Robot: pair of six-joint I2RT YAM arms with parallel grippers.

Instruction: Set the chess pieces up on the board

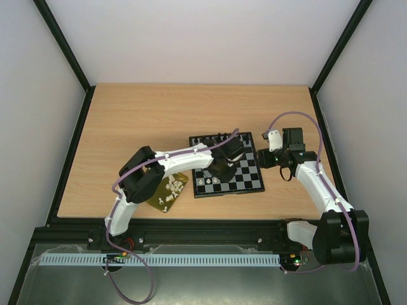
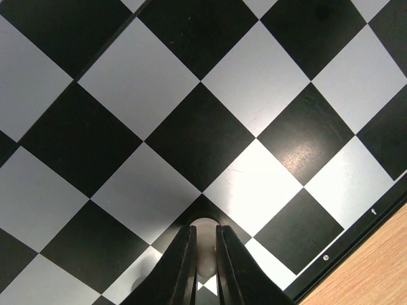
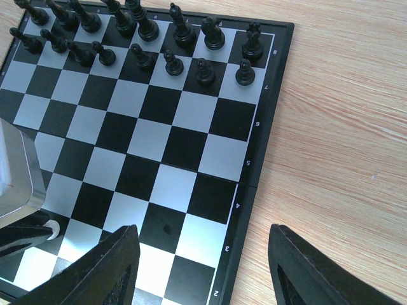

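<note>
Wooden table (image 1: 127, 121). Bears all items.
Board (image 1: 248, 178). Black and grey-white checks, lying at centre table.
Gold tray (image 1: 156, 204). Lies just left of the board and carries loose chess pieces (image 1: 170, 189), cream.
Right gripper (image 3: 203, 254). Fingers wide apart, holding nothing, above the board's numbered edge.
Left gripper (image 2: 205, 230). Low over the board near its rim, fingers clamped on one white piece (image 2: 205, 260).
Black chessmen (image 3: 146, 38). Stand in two rows at the board's far side.
</note>
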